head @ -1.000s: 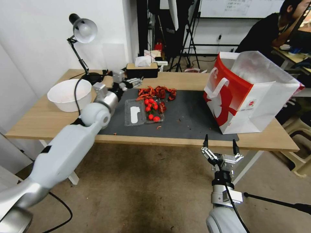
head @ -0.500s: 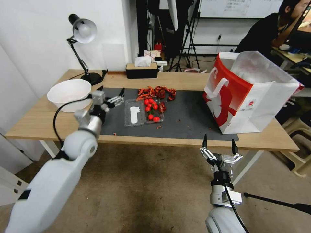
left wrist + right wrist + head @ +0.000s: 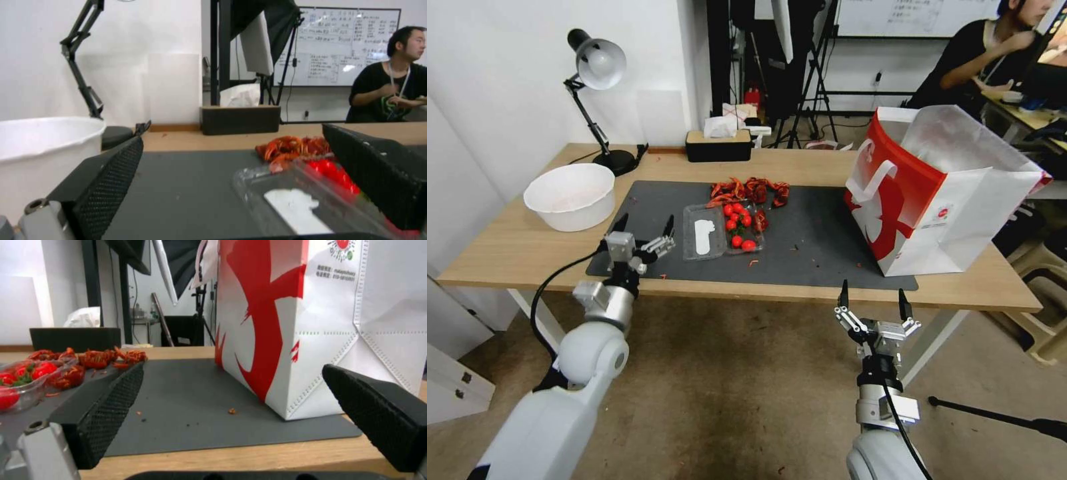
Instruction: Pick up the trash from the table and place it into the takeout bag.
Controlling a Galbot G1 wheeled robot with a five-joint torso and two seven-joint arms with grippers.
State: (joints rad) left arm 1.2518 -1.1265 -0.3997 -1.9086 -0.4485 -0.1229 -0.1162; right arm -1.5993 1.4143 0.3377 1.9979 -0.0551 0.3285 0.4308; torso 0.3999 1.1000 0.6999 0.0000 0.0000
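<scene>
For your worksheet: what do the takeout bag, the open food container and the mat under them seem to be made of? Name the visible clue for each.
Takeout bag: stiff matte non-woven fabric, judging by sharp creases and stitched-looking seams. Food container: thin clear plastic, glossy; the mat shows through it. Mat: dark grey, matte, lying flat, probably rubber or felt; the look leaves it open.

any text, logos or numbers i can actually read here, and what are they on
No text reads clearly enough to quote.
takeout bag: small print under a round red logo near the top of its white side, too blurred to read.
takeout bag: red design on the white lower front, a graphic rather than letters.
whiteboard: rows of handwriting, too small to read.
clear plastic box: white label, blank from here.
</scene>
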